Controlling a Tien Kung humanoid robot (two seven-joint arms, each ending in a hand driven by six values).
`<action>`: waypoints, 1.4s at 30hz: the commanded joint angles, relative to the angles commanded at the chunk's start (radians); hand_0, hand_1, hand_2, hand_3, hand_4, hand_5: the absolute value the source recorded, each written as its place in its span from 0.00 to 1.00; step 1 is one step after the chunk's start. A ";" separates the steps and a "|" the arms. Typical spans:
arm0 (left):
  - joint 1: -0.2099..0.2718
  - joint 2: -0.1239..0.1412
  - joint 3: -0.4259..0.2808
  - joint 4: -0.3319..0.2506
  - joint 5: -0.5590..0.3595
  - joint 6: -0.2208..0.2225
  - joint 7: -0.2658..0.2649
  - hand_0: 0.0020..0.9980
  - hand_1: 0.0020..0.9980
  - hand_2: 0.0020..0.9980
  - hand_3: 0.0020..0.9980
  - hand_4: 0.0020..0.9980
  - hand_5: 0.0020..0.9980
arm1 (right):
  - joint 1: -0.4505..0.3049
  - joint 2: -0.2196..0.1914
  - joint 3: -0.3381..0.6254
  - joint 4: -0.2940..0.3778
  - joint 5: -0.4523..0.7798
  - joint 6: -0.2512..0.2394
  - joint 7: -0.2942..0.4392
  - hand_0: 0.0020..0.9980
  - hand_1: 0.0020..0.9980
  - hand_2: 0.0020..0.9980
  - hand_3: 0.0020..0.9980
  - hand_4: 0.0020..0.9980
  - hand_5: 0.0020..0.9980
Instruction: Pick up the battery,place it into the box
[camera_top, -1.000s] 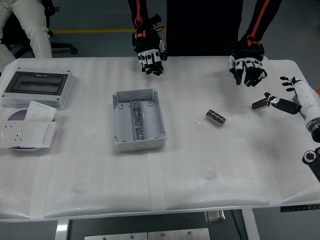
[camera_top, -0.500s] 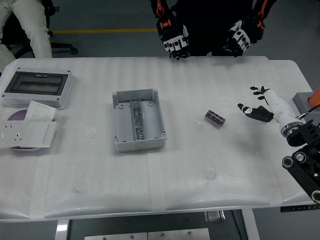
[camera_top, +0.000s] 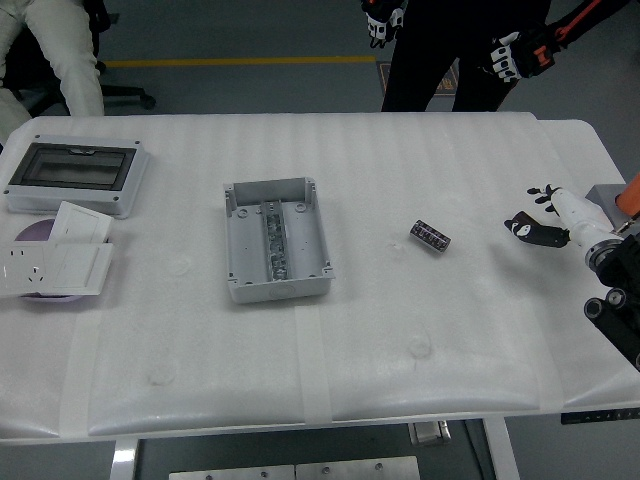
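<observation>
- Grey plastic, open-topped: the box sits left of centre on the counter, with nothing loose in it that I can make out. Its position matches the earlier frames.
- One battery lies flat on the counter to the right of the box, well apart from it, and has not shifted over the last second.
- My right hand is in over the right side of the counter, right of that battery and apart from it. It has come in from the counter's edge, then drawn back slightly compared with half a second ago. Its dark fingers are at another battery, spread and clamped on nothing.
- My left hand is not in view.
- The person at the far side has withdrawn. A second ago both gloved hands hovered over the counter's far edge; now the gloves are raised clear of it, behind the far edge.
- Judgement: the workspace has been handed over to me and the approach is under way; pick-up is not yet started.
- Judgement: the next move is to close the right hand on the dark battery already at its thumb and fingers.
- Off-task items at the left edge, a windowed enclosure and a socket plate, are unchanged.
</observation>
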 joint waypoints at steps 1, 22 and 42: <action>0.000 0.000 0.001 0.000 -0.001 0.000 -0.001 0.38 0.55 0.45 0.39 0.00 0.00 | 0.002 0.000 -0.006 -0.008 0.004 -0.002 0.001 0.83 0.75 0.77 0.83 0.81 0.52; -0.001 0.000 0.034 0.000 -0.031 0.009 -0.027 0.38 0.55 0.45 0.39 0.00 0.00 | 0.026 0.018 -0.089 -0.056 0.009 -0.041 -0.011 0.76 0.68 0.68 0.76 0.65 0.35; -0.002 0.002 0.054 0.000 -0.044 0.015 -0.045 0.38 0.55 0.44 0.39 0.01 0.00 | 0.017 0.022 -0.106 -0.061 0.020 -0.080 0.015 0.68 0.56 0.56 0.69 0.48 0.23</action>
